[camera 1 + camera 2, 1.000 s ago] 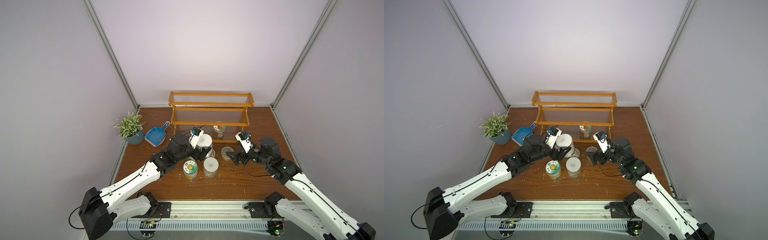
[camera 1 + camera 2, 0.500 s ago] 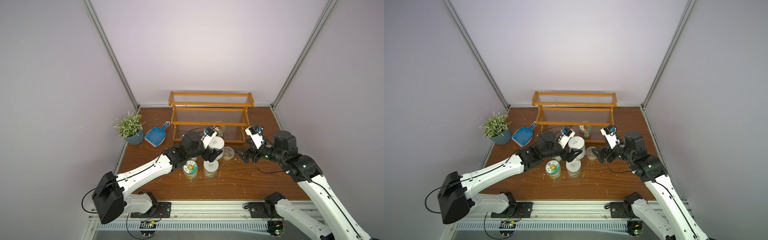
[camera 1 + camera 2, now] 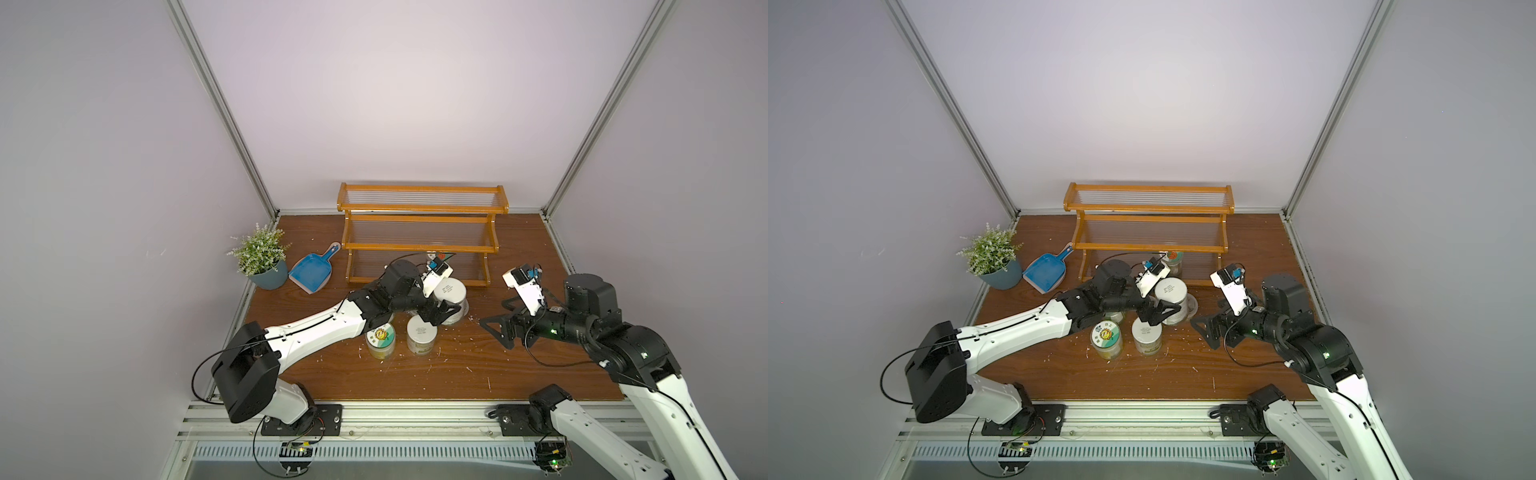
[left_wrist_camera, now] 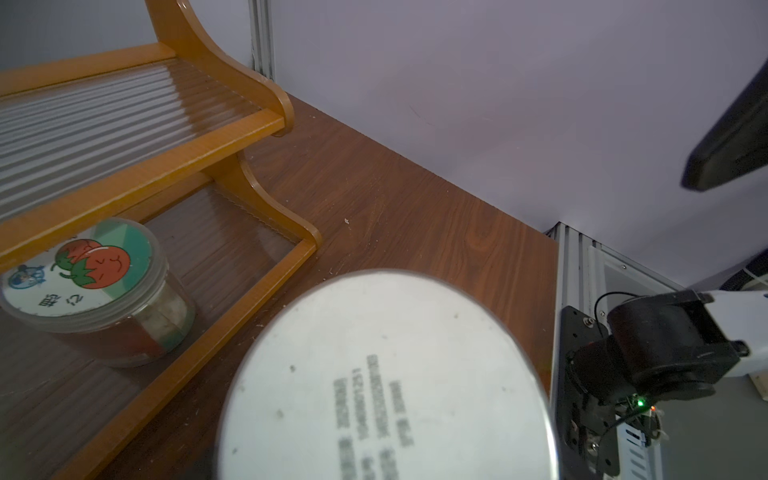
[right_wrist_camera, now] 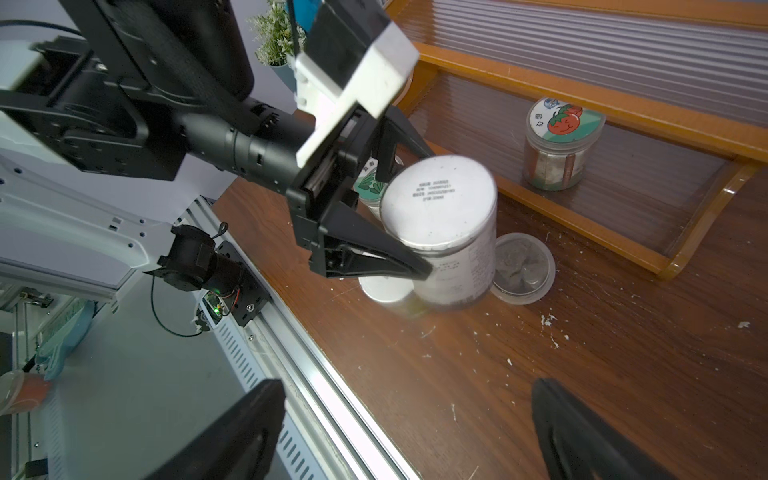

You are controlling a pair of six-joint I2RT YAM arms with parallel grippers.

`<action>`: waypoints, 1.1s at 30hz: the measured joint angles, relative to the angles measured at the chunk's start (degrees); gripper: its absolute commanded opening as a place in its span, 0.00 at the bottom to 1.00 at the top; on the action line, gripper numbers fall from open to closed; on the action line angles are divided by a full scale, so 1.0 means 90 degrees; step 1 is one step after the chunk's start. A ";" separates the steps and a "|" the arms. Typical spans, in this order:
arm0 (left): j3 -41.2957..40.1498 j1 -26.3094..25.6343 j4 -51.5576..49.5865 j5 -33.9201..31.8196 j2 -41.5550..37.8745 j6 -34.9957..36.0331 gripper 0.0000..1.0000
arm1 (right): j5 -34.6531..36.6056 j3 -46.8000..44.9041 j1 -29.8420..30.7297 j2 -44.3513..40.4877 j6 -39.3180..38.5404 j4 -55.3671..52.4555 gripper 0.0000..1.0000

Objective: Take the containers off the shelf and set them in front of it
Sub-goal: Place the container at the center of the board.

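Observation:
My left gripper (image 3: 444, 305) is shut on a white-lidded jar (image 3: 449, 291) (image 5: 440, 199), held upright low over the table just in front of the shelf (image 3: 419, 216) (image 4: 166, 166). Its lid (image 4: 386, 374) fills the lower middle of the left wrist view and hides the jaws there. A tomato-lidded jar (image 4: 83, 270) (image 5: 561, 124) stands on the lowest tier. On the table stand a picture-lidded jar (image 3: 380, 336), a white-lidded jar (image 3: 422, 332) and a clear-lidded cup (image 5: 521, 268). My right gripper (image 3: 496, 332) (image 5: 407, 395) hangs open and empty to the right of them.
A potted plant (image 3: 262, 259) and a blue dustpan (image 3: 311, 274) sit left of the shelf. Another green-lidded jar (image 5: 368, 183) is partly hidden under the left arm. White crumbs are scattered over the brown table (image 3: 457, 374). An aluminium rail (image 3: 415, 415) edges the front.
The left arm has carried the white-lidded jar to the right, next to the clear-lidded cup. The right gripper has drawn back to the right, away from the cup, still open.

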 measured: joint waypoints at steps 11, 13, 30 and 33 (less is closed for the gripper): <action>-0.0095 -0.0678 0.0146 -0.0034 0.0345 0.0379 0.86 | 0.0396 0.0240 0.0000 -0.0114 0.0063 -0.0413 0.99; -0.0131 -0.0748 0.0192 -0.0032 0.0466 0.0437 0.86 | 0.0478 0.0272 0.0000 -0.0138 0.0083 -0.0432 0.99; -0.0199 -0.0971 0.0537 0.0083 0.1248 0.0942 0.87 | 0.0828 0.0277 0.0000 -0.0316 0.0080 -0.0561 0.99; -0.0202 -0.1010 0.0602 0.0056 0.1338 0.1039 0.88 | 0.0828 0.0277 0.0000 -0.0316 0.0080 -0.0561 0.99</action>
